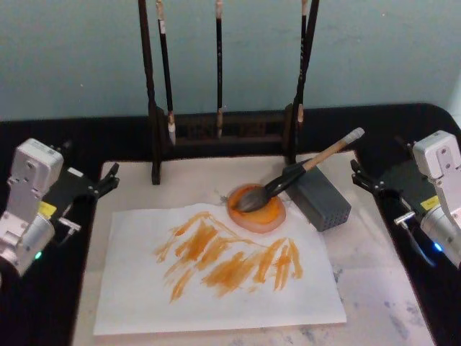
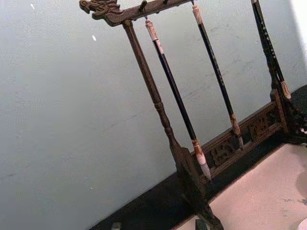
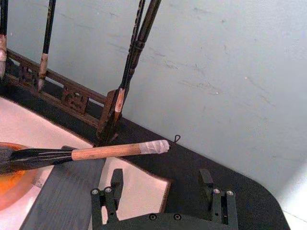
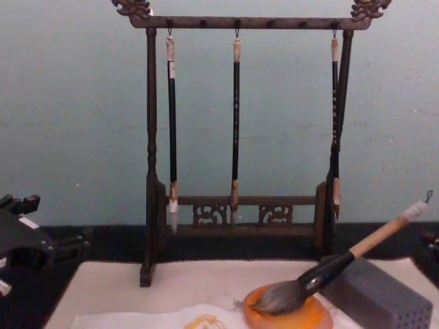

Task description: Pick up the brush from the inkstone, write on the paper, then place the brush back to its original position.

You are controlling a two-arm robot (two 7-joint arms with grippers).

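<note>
White paper (image 1: 216, 306) lies closest to the head camera, spread on a cream mat (image 1: 389, 288) over the black tabletop (image 1: 50, 317) and already covered with broad orange strokes (image 1: 230, 259). Just beyond its far right corner sits the round amber inkstone (image 1: 272, 220). The large brush (image 1: 302, 171) rests with its bushy bristles on the inkstone and its dark ferrule propped on a grey perforated block (image 1: 324, 202). Its long axis runs diagonally: bristles point near and to the robot's left, while the tan handle rises away to the right, ending in a white-wrapped tip with a small loop that overhangs the block. Behind stands a dark wooden rack (image 1: 216, 137) hung with three thin brushes. The left tool (image 1: 108, 182) waits at the mat's left edge, fingers apart, holding nothing. The right tool (image 3: 160, 175) waits at the right edge, just short of the handle's end, fingers also apart and empty. Despite the painted sheet, the resting brush is still to be picked up for writing. That pickup will call for the right tool to close across the bare handle above the block.
</note>
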